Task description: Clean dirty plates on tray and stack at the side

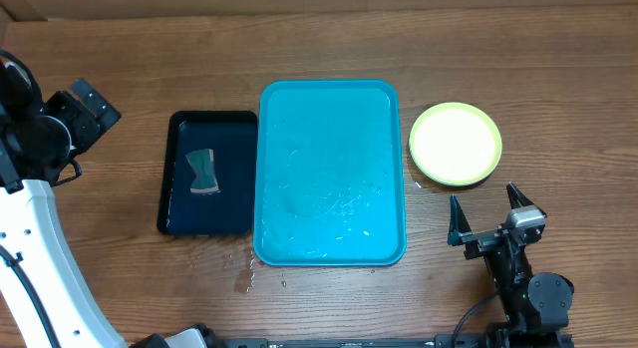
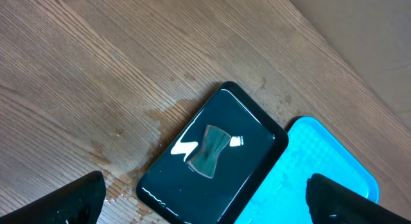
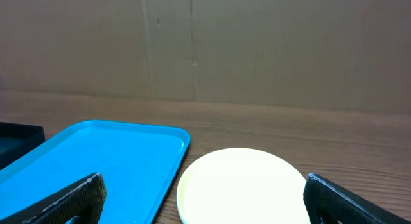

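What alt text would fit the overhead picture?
A large cyan tray, wet and plateless, lies on a wooden table, a pale yellow-green plate to its right, a black tray holding a grey-green pad to its left. The left gripper and right gripper stand open, touching nothing.

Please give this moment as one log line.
tray: no plates | plate: right of tray | sponge: in black tray | left hand: open, empty | right hand: open, empty
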Motion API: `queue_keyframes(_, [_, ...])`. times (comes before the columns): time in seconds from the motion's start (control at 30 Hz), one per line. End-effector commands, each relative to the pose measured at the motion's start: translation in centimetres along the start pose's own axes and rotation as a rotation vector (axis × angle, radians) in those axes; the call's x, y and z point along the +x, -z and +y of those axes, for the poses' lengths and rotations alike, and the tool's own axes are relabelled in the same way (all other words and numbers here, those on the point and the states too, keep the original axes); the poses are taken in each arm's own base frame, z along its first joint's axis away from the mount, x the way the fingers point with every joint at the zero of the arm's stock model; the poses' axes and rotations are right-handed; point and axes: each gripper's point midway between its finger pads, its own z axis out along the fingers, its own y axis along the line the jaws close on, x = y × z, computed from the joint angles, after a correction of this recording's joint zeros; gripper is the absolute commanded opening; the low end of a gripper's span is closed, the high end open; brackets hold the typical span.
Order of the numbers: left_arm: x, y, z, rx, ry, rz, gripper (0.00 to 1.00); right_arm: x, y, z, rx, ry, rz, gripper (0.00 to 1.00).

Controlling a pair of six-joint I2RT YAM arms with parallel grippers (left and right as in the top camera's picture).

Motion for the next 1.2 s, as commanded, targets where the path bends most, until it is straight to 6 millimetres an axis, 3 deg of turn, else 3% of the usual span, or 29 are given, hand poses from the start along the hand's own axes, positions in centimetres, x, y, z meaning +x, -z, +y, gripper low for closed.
queue_keyframes(0.0, [-0.2,0.1,-0.1,0.01,0.016,-0.002,1.0,0.2,0.0,0.1,-0.006,0.005,-0.004,1.0])
queue_keyframes(0.2, [0.2,-0.6,-0.6,0.011,0.003,0.02,1.0,0.2,0.0,0.1,-0.007,0.005,-0.004,1.0])
queue_keyframes(0.37, [4.2,0.6,-7.3,0.139,-0.188,0.062,1.0,0.2,0.0,0.1,-0.007,0.005,-0.003,1.0])
queue_keyframes(0.53, [7.5,3.2,-11.2,0.247,-0.318,0.067,1.0,0.2,0.0,0.1,-0.006,0.005,-0.003,1.0])
queue_keyframes(0.87, [7.8,10.6,-10.0,0.359,-0.323,-0.1,1.0,0.2,0.0,0.1,-0.006,0.005,-0.004,1.0])
queue_keyframes(1.0, [8.1,12.6,-9.5,0.389,-0.322,-0.148,1.0,0.2,0.0,0.1,-0.007,0.005,-0.004,1.0])
queue_keyframes(1.17, [8.6,13.8,-8.7,0.405,-0.319,-0.176,1.0,0.2,0.0,0.1,-0.007,0.005,-0.004,1.0])
